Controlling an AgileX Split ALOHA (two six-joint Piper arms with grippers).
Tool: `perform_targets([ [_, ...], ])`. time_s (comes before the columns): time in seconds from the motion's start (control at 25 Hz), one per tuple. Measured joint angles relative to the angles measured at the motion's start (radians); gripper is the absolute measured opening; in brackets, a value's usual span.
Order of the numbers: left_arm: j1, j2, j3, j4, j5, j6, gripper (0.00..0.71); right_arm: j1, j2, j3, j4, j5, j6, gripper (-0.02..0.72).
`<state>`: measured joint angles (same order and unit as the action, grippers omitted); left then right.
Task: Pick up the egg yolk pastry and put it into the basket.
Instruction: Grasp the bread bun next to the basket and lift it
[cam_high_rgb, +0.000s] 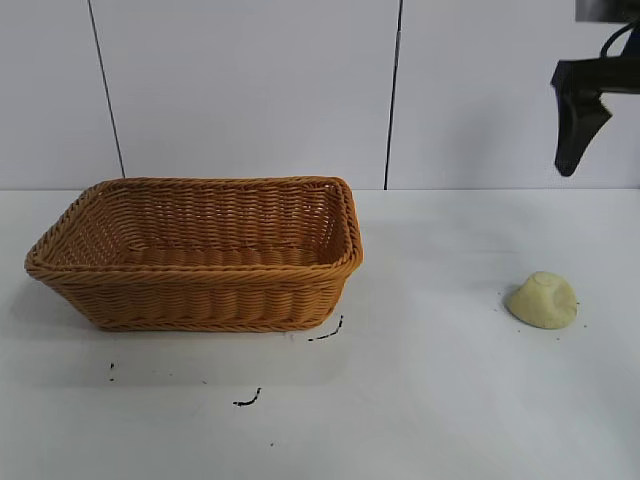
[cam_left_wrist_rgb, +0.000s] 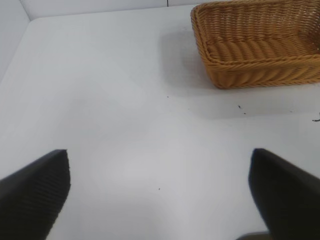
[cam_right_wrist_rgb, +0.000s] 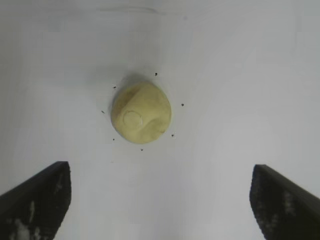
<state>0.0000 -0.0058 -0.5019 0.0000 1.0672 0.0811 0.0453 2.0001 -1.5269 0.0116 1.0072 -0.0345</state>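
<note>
The egg yolk pastry (cam_high_rgb: 543, 300) is a small pale yellow dome lying on the white table at the right; in the right wrist view the pastry (cam_right_wrist_rgb: 141, 112) has dark crumbs around it. High above it and a little farther back hangs my right gripper (cam_right_wrist_rgb: 159, 167), open and holding nothing; one black finger (cam_high_rgb: 578, 120) shows at the top right. The orange-brown wicker basket (cam_high_rgb: 200, 295) stands at the left with nothing in it. My left gripper (cam_left_wrist_rgb: 159, 152) is open over bare table, well short of the basket (cam_left_wrist_rgb: 250, 65).
A few black marks (cam_high_rgb: 325, 335) lie on the table in front of the basket. A white panelled wall (cam_high_rgb: 250, 90) closes off the far side of the table. White tabletop (cam_high_rgb: 440, 300) lies between basket and pastry.
</note>
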Motion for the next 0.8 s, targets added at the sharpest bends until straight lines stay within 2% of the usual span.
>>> perform_targets([
  [0.8,0.0,0.0,0.0,0.0,0.0,0.0,0.697,0.019,0.188,-0.004,0.004,-0.031,0.002,0.695],
])
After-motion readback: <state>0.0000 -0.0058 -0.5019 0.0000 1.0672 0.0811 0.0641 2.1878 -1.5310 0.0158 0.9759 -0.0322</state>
